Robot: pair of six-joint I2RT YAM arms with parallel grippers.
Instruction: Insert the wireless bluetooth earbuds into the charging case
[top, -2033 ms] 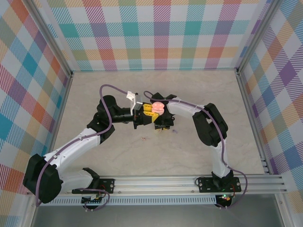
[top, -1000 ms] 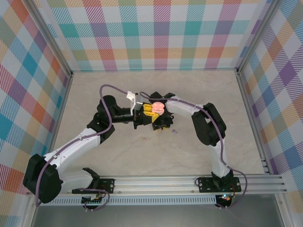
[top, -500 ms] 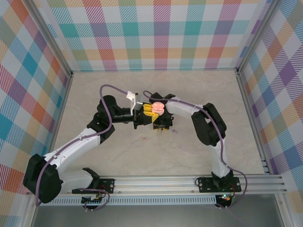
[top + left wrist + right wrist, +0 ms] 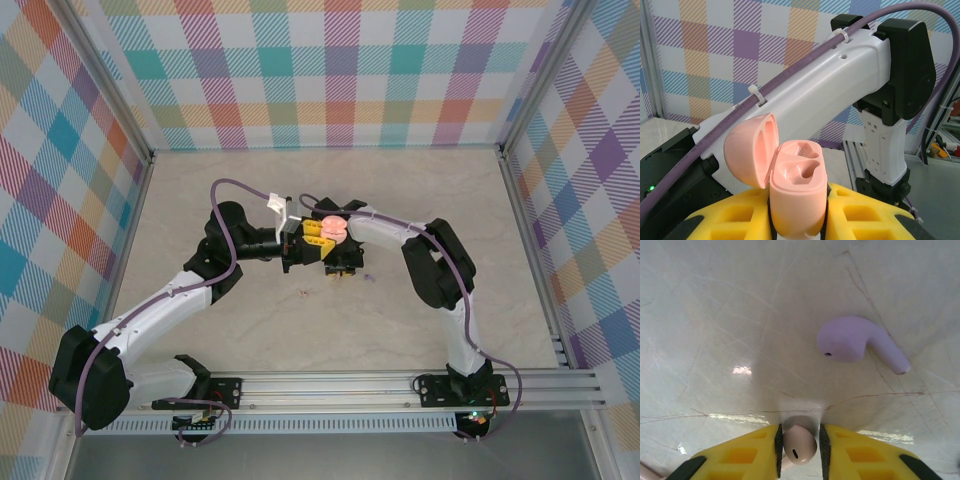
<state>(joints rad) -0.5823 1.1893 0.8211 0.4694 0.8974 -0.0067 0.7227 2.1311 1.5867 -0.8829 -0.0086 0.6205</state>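
My left gripper (image 4: pixel 797 222) is shut on the pink charging case (image 4: pixel 797 192), holding it upright between yellow fingers. The lid (image 4: pixel 751 150) is swung open to the left and both wells are empty. In the top view the case (image 4: pixel 332 230) sits at mid-table where the two arms meet. My right gripper (image 4: pixel 799 441) points down close to the tabletop, closing on a pale pink earbud (image 4: pixel 799 444) between its pads. A lilac earbud (image 4: pixel 855 342) lies loose on the table just beyond it, and shows as the lilac speck (image 4: pixel 368 277) from above. Another tiny pinkish earbud (image 4: pixel 304 293) lies nearer the front.
The right arm's white link (image 4: pixel 805 95) crosses right behind the open case. The marbled tabletop (image 4: pixel 250 180) is walled by checked panels, with an aluminium rail (image 4: pixel 400 385) along the near edge.
The right arm's elbow has shifted very slightly to the left. Both grippers and the case stay where they were.
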